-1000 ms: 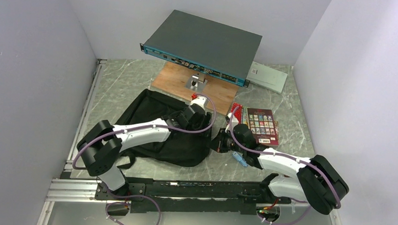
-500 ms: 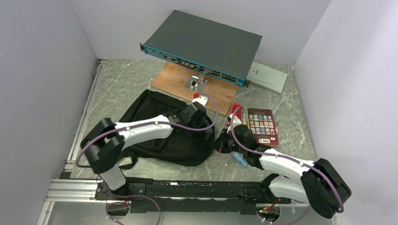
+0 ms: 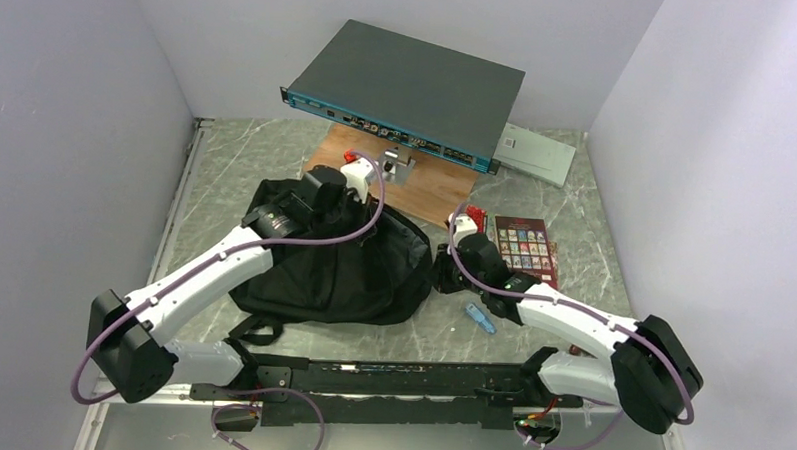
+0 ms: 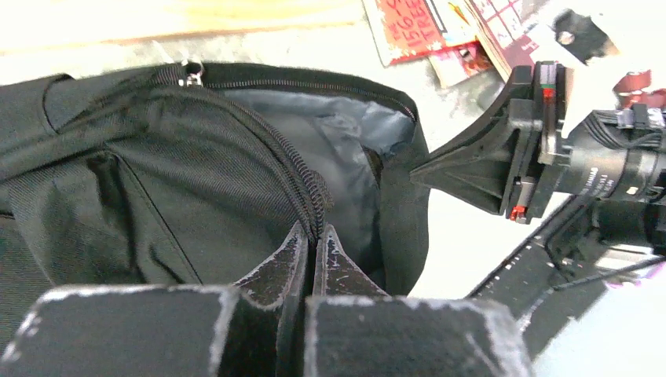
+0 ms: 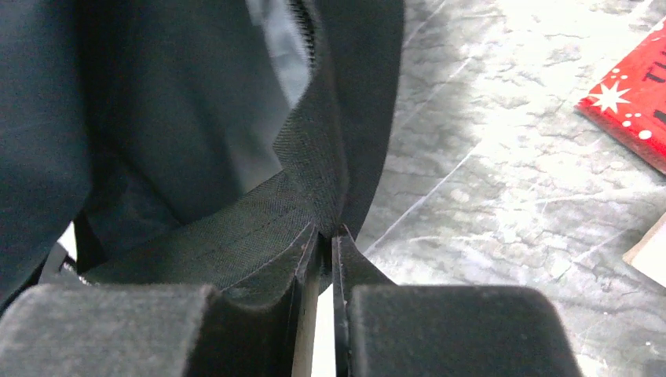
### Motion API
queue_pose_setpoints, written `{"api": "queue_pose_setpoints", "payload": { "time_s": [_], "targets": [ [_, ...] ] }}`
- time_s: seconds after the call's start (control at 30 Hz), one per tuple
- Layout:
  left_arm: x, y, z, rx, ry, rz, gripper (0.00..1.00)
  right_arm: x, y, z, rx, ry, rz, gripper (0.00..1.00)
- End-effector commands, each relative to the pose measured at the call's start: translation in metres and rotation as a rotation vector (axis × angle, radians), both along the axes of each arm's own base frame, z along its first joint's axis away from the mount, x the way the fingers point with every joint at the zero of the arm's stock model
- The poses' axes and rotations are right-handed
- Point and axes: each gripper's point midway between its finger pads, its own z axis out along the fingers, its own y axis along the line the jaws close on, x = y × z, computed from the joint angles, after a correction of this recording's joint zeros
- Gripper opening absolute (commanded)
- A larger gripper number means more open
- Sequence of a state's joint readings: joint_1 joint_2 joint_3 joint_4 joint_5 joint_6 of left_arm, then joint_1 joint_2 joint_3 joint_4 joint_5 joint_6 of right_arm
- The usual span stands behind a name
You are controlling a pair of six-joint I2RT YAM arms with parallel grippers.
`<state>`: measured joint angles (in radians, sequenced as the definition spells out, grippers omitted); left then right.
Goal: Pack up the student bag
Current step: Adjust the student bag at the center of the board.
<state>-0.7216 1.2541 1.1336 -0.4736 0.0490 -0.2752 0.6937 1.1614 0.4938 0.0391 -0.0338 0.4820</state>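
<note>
The left pincer (image 4: 314, 236) had snapped shut on the zipper edge of the large black soft fabric backpack (image 3: 323, 267) and swung toward 11 o'clock, hauling that rim up. The right pincer (image 5: 326, 232) stayed pinched on the rim fabric at 3 o'clock. The backpack, mid-way across the grey marbled surface (image 3: 236, 169), now bulged, its grey-lined mouth gaping. It looked ready to take the maroon rectangular book (image 3: 529, 245) lying at its 3 o'clock.
</note>
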Motion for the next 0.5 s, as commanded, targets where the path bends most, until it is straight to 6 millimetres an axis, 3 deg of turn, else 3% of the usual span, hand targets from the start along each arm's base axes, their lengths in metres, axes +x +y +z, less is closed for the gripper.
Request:
{"api": "queue_pose_setpoints", "payload": {
  "time_s": [0.0,0.1,0.2,0.3,0.47],
  "targets": [
    [-0.013,-0.027,0.008,-0.239,0.114,-0.109,0.0,-0.004,0.003,0.033,-0.012,-0.083,0.065,0.22],
    [-0.008,-0.028,0.006,-0.256,0.146,-0.102,0.0,-0.013,0.001,0.057,0.032,-0.101,0.054,0.52],
    [-0.006,-0.029,0.001,-0.245,0.171,-0.11,0.0,-0.021,-0.002,0.092,0.083,-0.162,0.038,0.67],
    [-0.003,-0.026,-0.004,-0.233,0.166,-0.096,0.0,-0.028,0.003,0.112,0.106,-0.199,0.068,0.76],
    [-0.002,-0.026,-0.013,-0.235,0.196,-0.083,0.0,-0.058,0.067,0.128,0.416,-0.061,0.268,0.79]
  ]
}}
